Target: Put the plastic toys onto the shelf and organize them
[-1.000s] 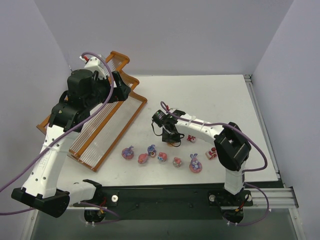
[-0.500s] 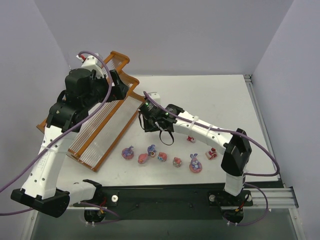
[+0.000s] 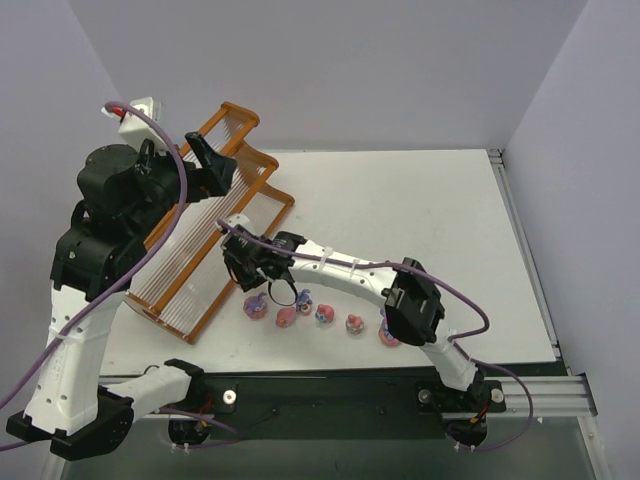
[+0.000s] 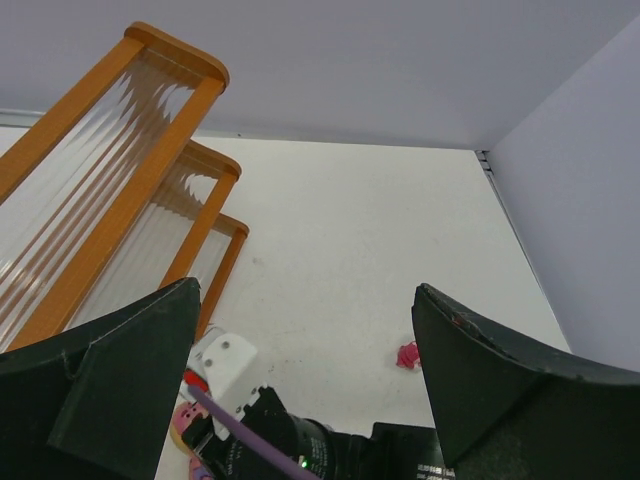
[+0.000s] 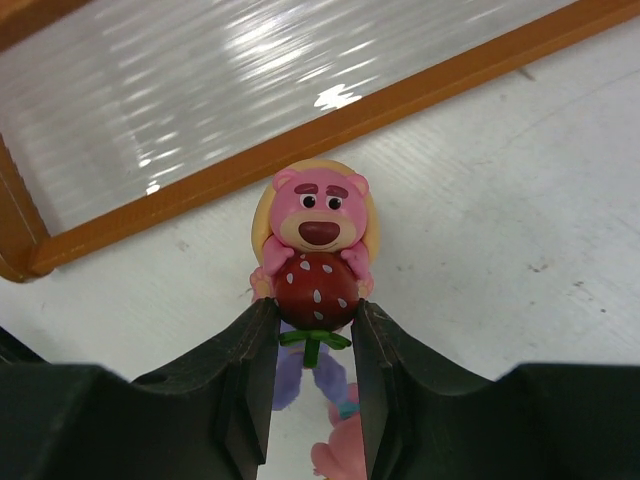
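We recorded the right gripper (image 5: 315,320) clamped on a pink bear figurine (image 5: 315,260), its two dark fingers (image 5: 255,370) pressing either side of the red strawberry the bear carried. The figurine stood upright in the grasp, facing the wrist camera. It sat above the white table (image 5: 500,220), just beside the lowest orange rail of the shelf (image 5: 400,108) and not over the rods.

In the overhead view the right arm reached across to the left, putting the right gripper (image 3: 272,288) about midway along the shelf's lowest rail. Six more toys (image 3: 325,314) lay in a loose row on the table (image 3: 420,200), and we noted a purple-topped one (image 3: 256,307) directly beneath the gripper.

The left gripper (image 3: 205,162) hung raised over the upper tiers of the shelf (image 3: 190,265) with its fingers (image 4: 130,380) spread wide, grasping nothing. Its wrist view showed all three stepped tiers (image 4: 170,215) bare, and one small pink toy (image 4: 407,354) alone on the table.
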Action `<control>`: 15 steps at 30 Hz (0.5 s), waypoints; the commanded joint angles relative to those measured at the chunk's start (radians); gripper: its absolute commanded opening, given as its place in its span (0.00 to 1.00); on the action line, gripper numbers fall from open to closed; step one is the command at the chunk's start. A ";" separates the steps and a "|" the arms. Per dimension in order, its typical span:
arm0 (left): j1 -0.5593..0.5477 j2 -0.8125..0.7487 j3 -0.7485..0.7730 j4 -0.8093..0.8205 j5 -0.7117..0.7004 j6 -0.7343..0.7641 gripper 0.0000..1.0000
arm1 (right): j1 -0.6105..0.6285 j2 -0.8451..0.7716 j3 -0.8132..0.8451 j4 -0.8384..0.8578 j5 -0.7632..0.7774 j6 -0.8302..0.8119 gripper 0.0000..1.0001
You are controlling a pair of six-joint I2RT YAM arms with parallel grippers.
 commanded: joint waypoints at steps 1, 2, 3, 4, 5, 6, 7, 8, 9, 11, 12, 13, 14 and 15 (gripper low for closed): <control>-0.003 -0.005 0.040 0.022 0.027 0.023 0.97 | 0.047 0.004 0.052 0.073 -0.050 -0.059 0.00; -0.005 -0.005 0.040 0.023 0.037 0.026 0.97 | 0.055 0.008 0.053 0.082 -0.059 -0.074 0.00; -0.005 -0.010 0.037 0.032 0.055 0.028 0.97 | 0.061 0.015 0.055 0.093 -0.064 -0.082 0.00; -0.005 -0.013 0.036 0.037 0.063 0.031 0.97 | 0.067 0.025 0.061 0.108 -0.067 -0.088 0.00; -0.005 -0.016 0.034 0.042 0.067 0.037 0.97 | 0.079 0.033 0.066 0.116 -0.072 -0.103 0.00; -0.005 -0.020 0.039 0.043 0.092 0.040 0.97 | 0.084 0.041 0.075 0.120 -0.079 -0.111 0.00; -0.005 -0.025 0.042 0.045 0.099 0.043 0.97 | 0.090 0.059 0.093 0.130 -0.081 -0.119 0.00; -0.006 -0.028 0.043 0.046 0.112 0.062 0.97 | 0.099 0.067 0.105 0.134 -0.084 -0.126 0.00; -0.008 -0.037 0.040 0.058 0.156 0.074 0.97 | 0.105 0.076 0.115 0.143 -0.086 -0.155 0.00; -0.009 -0.043 0.031 0.077 0.223 0.100 0.97 | 0.116 0.116 0.163 0.159 -0.081 -0.192 0.00; -0.011 -0.048 0.027 0.082 0.244 0.105 0.97 | 0.124 0.130 0.184 0.160 -0.079 -0.227 0.00; -0.011 -0.051 0.021 0.086 0.257 0.108 0.97 | 0.125 0.163 0.205 0.160 -0.092 -0.240 0.00; -0.012 -0.053 0.019 0.086 0.279 0.114 0.97 | 0.127 0.180 0.245 0.162 -0.092 -0.249 0.00; -0.014 -0.051 0.019 0.088 0.290 0.117 0.97 | 0.127 0.196 0.263 0.160 -0.092 -0.260 0.00</control>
